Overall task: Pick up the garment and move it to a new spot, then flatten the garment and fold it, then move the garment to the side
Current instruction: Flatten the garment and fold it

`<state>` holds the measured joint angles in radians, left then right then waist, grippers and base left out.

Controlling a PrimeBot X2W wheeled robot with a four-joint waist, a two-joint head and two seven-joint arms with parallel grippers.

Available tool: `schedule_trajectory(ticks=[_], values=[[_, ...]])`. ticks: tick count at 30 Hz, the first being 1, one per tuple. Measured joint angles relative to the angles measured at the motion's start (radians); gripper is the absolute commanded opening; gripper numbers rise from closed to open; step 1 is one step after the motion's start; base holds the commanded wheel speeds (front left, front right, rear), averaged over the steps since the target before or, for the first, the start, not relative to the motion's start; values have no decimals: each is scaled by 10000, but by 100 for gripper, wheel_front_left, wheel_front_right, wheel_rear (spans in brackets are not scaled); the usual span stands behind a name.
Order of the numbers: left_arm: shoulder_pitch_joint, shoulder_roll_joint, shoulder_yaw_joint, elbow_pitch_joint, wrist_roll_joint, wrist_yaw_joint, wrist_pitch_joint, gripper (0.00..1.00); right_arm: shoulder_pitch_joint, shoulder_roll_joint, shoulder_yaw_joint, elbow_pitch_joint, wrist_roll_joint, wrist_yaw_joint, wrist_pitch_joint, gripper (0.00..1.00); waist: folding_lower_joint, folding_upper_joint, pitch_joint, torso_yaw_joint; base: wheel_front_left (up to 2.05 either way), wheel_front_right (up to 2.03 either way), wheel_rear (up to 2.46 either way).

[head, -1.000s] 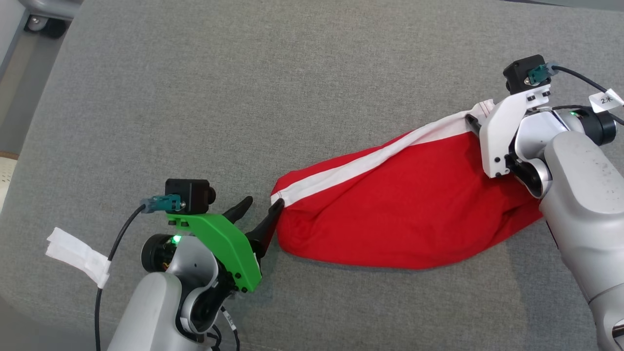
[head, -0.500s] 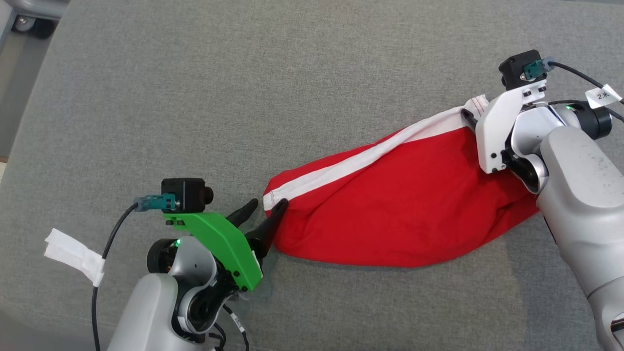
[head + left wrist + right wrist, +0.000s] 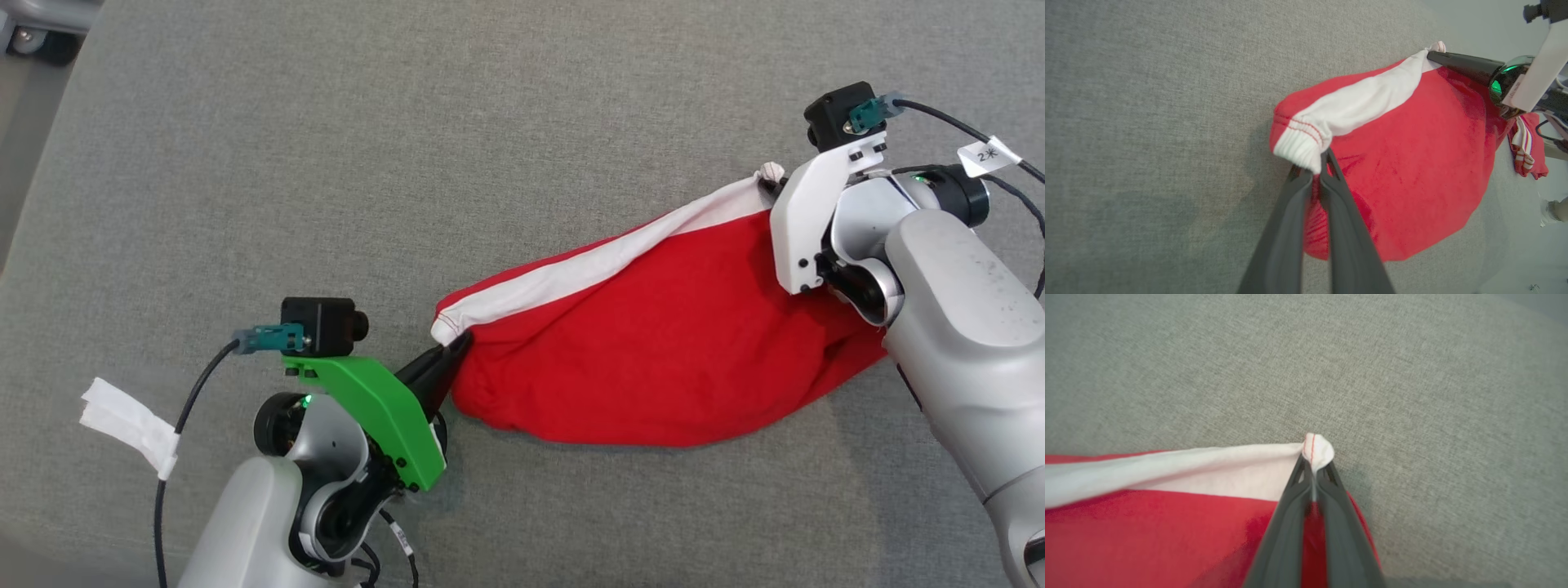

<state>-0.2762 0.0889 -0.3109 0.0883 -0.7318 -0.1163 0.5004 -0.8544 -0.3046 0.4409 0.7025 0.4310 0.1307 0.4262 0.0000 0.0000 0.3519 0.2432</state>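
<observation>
The garment (image 3: 653, 359) is red with a white band along its far edge and lies bunched on the grey surface. My left gripper (image 3: 454, 347) is shut on its left end, pinching the ribbed white cuff (image 3: 1300, 149) between both dark fingers (image 3: 1286, 228). My right gripper (image 3: 767, 186) is shut on the right end, where a small white tip of cloth (image 3: 1316, 449) pokes out past the fingertips. The white band (image 3: 588, 265) runs between the two grips. In the left wrist view the garment (image 3: 1412, 163) bulges, and the right gripper (image 3: 1431, 55) holds its far corner.
The grey fabric surface (image 3: 408, 147) stretches wide behind and to the left of the garment. A castor wheel (image 3: 33, 45) stands off the surface at the far left corner. A second piece of red and white cloth (image 3: 1527, 147) lies beyond the right arm.
Both grippers have closed on the garment's ends; they stood open before. The cloth has bunched slightly toward the middle. The head camera has shifted a little.
</observation>
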Motion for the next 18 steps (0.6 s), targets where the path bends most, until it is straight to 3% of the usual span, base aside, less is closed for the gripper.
schedule_trajectory(ticks=[7,11,18], values=[[10,372,541,-951,-328,-8,-190,0,91,-420,-15,-1104,1220,0,-844,0,0,0,-490,-276,0,0,0],[230,514,980,-1939,-673,205,-221,0,381,-851,-364,-2023,1850,2,-1147,0,-1,0,-904,-525,0,0,0],[682,719,1365,-4278,-1064,629,232,0,1044,-1611,-1705,-4192,2568,19,-1057,0,-1,0,-1679,-1149,0,0,0]])
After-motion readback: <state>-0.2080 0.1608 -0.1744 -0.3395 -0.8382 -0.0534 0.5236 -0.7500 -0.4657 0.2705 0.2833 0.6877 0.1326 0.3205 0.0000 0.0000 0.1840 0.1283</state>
